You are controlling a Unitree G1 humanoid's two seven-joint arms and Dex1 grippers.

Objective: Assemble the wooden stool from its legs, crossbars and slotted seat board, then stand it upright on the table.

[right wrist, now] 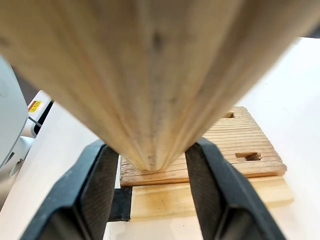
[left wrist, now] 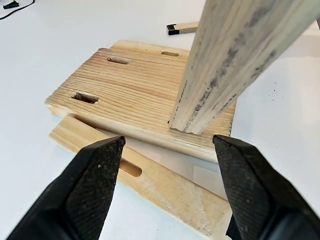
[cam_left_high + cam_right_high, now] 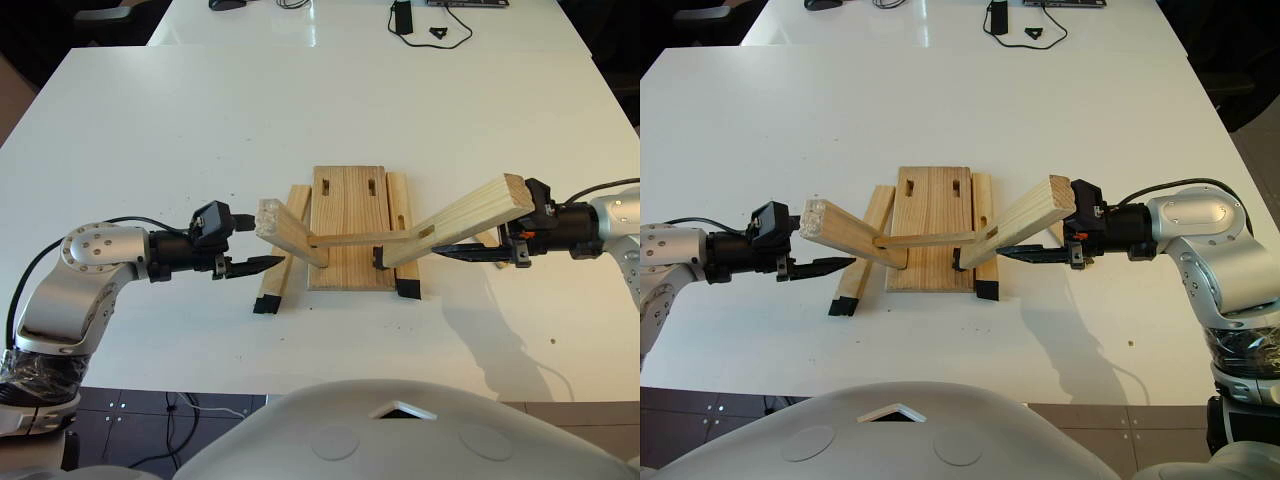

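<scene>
The slotted seat board lies flat at the table's middle. Two wooden legs lean on it in a V, joined by a thin crossbar. The left leg rises toward my left gripper, whose fingers stand open on either side of it with gaps showing. The right leg rises toward my right gripper, whose fingers are part open at its raised upper end. Two more legs with black feet lie flat beside the board, one on the left and one on the right.
A short wooden piece with a black end lies on the table beyond the board, by my right gripper. A second table behind holds a black cable and small devices. The white tabletop has free room all around the parts.
</scene>
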